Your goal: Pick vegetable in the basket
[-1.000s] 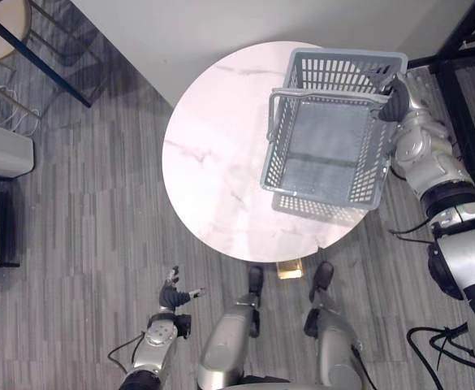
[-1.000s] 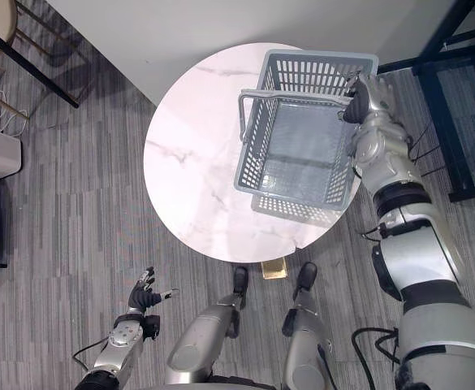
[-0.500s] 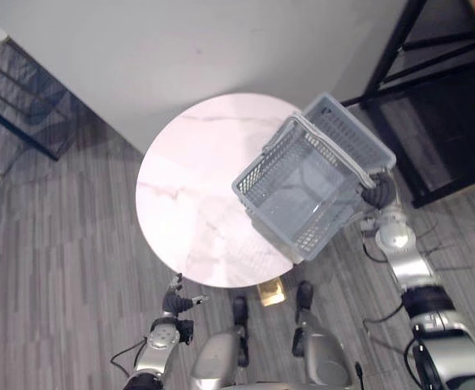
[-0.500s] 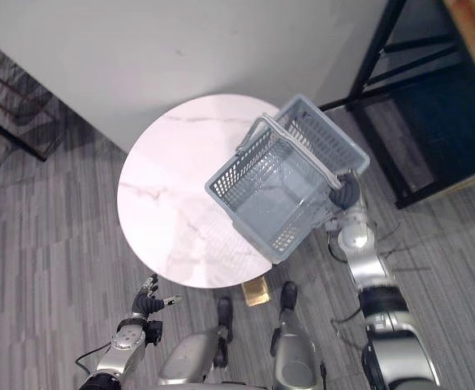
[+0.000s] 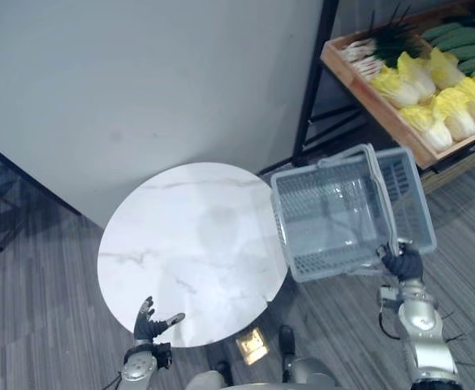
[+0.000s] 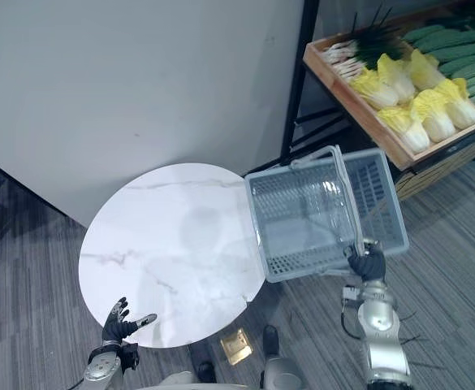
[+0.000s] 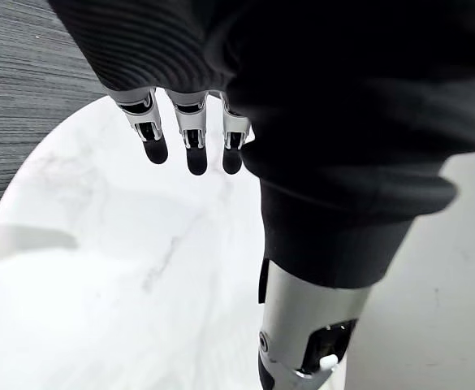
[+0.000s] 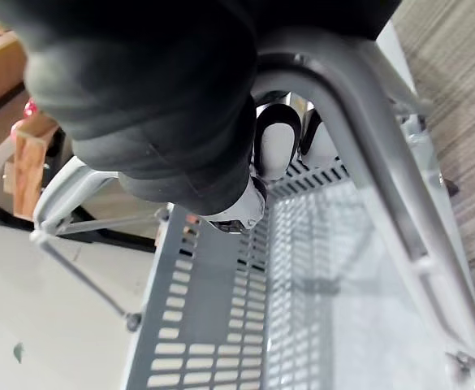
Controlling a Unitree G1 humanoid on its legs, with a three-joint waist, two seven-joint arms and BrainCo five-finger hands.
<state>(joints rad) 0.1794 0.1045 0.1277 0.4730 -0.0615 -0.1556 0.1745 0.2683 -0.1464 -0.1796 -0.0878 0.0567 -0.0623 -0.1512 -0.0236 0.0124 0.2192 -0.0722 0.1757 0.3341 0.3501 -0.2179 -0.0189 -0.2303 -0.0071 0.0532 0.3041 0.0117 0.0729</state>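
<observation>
An empty grey plastic basket (image 5: 334,213) hangs in the air just right of the round marble table (image 5: 180,244). My right hand (image 5: 403,264) is shut on its handle (image 8: 334,114) and holds it from below right, tilted. Up at the right, a wooden crate (image 5: 383,110) on a shelf holds yellow-green cabbages (image 5: 436,97), dark green cucumbers (image 5: 464,36) and a bunch of spring onions (image 5: 375,49). My left hand (image 5: 151,323) hangs by the table's near edge, with its fingers (image 7: 190,142) straight and nothing in it.
A black metal rack post (image 5: 310,81) stands between the table and the vegetable crate. A pale wall (image 5: 140,81) runs behind the table. Grey plank floor (image 5: 26,309) lies all around.
The camera has swung up and to the right, bringing the vegetable shelf into view. My right hand has carried the basket off the table towards the shelf. The left hand hangs as before.
</observation>
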